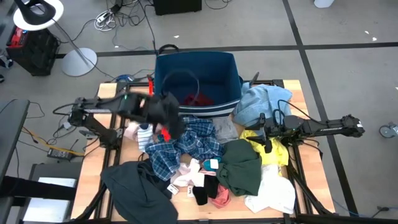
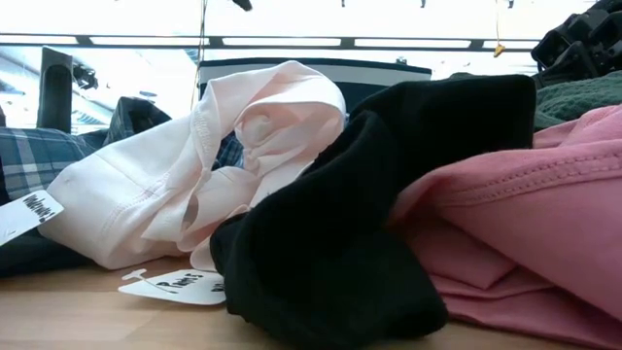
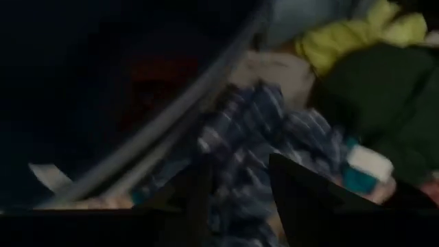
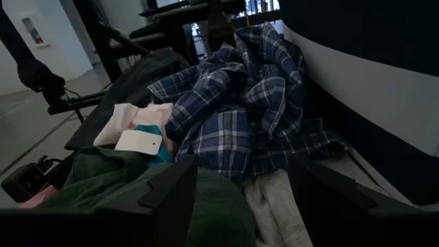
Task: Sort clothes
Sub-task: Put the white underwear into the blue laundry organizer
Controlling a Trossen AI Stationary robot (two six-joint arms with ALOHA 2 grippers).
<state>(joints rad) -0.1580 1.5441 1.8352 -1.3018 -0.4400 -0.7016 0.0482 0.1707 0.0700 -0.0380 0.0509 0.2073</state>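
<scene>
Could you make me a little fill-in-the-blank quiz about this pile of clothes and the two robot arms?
1. The blue plaid shirt lies just in front of the navy ____.
2. The yellow garment lies beneath the ____ gripper.
3. In the low view, the black garment lies between a pale pink one and a deeper ____ one.
4. The right gripper's jaws stand ____.

Missing words: bin; right; pink; open

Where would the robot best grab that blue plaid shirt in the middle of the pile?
Probably from straight above, pinching a raised fold near the middle of the blue plaid shirt. It lies crumpled on top of the pile, so its ridges stand free, while its edges mostly lie over or beside the neighbouring clothes.
</scene>
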